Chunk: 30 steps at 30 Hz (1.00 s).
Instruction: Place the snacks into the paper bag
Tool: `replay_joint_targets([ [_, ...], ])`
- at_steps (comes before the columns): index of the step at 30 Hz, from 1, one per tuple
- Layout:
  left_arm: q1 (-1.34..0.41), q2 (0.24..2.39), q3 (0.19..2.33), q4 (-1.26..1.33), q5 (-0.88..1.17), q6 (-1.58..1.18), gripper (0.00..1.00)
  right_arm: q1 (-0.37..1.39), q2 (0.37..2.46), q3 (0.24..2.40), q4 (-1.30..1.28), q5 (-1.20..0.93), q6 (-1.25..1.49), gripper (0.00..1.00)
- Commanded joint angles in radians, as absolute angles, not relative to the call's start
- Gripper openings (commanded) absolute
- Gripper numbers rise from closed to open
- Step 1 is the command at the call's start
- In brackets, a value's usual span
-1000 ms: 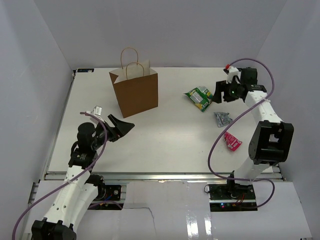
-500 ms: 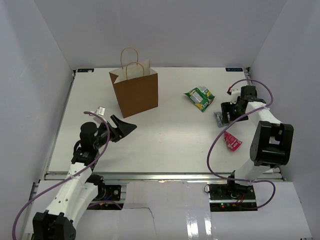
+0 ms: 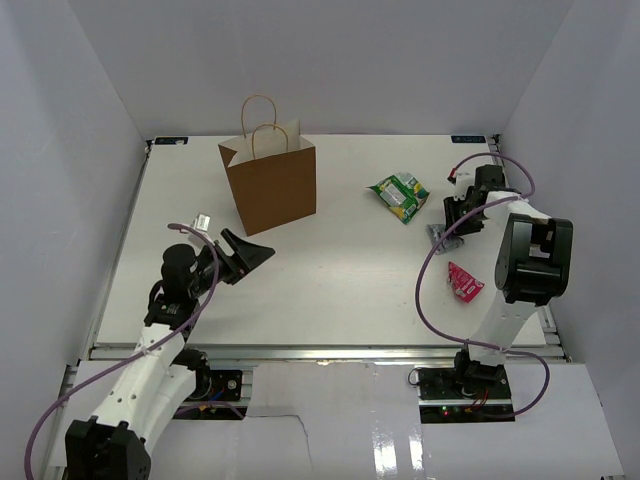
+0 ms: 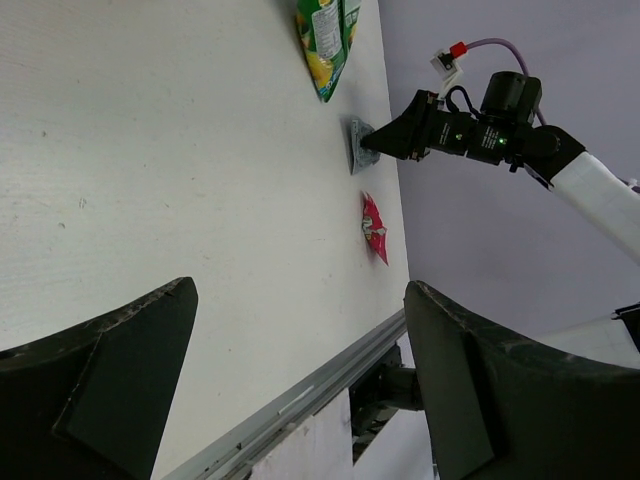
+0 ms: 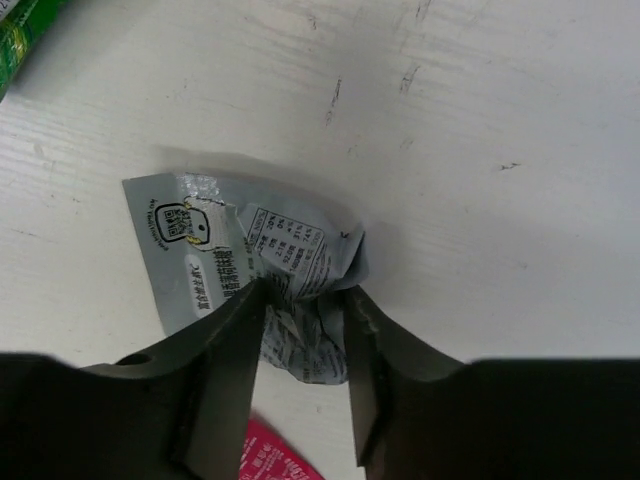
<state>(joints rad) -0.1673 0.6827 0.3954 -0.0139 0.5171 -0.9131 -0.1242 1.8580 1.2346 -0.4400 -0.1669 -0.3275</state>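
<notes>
The brown paper bag [image 3: 268, 182] stands upright at the back left. A green-and-white snack packet [image 3: 398, 194] lies at mid right and also shows in the left wrist view [image 4: 325, 35]. A silver-grey packet [image 3: 440, 237] lies in front of it, with a red-pink packet [image 3: 464, 281] nearer still. My right gripper [image 3: 452, 224] is down on the table. In the right wrist view it [image 5: 305, 300] is shut on the crumpled silver packet [image 5: 300, 255]. My left gripper [image 3: 250, 255] hangs open and empty left of centre, far from every packet.
White walls close in the table on three sides. The metal rail [image 3: 320, 352] runs along the near edge. The right arm's purple cable [image 3: 432, 290] loops over the table near the red packet. Other packets are out of view.
My right gripper came down from the back right to the silver packet and closed on it. The left arm shifted only slightly.
</notes>
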Motion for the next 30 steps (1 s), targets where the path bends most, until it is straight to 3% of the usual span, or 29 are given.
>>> replay_joint_targets([
  [1, -0.184, 0.742, 0.413, 0.044, 0.534, -0.975, 0.95, -0.129, 1.859, 1.235, -0.425, -0.202, -0.333, 0.40],
  [7, -0.300, 0.874, 0.459, 0.137, 0.473, -1.019, 0.95, -0.129, 1.763, 1.149, -0.402, -0.273, -0.365, 0.11],
  [9, -0.363, 0.958, 0.511, 0.143, 0.451, -1.012, 0.95, -0.129, 1.718, 1.134, -0.396, -0.349, -0.383, 0.08],
  [14, -0.503, 1.162, 0.624, 0.175, 0.400, -0.994, 0.95, -0.112, 1.530, 1.089, -0.423, -0.722, -0.494, 0.08],
  [16, -0.534, 1.215, 0.672, 0.202, 0.397, -0.999, 0.95, -0.054, 1.478, 1.089, -0.433, -0.776, -0.505, 0.08],
  [25, -0.681, 1.453, 0.906, 0.245, 0.370, -0.928, 0.91, 0.303, 1.427, 1.120, -0.373, -0.750, -0.364, 0.08],
  [30, -0.703, 1.448, 0.899, 0.249, 0.342, -0.930, 0.83, 0.379, 1.434, 1.154, -0.336, -0.749, -0.305, 0.08],
])
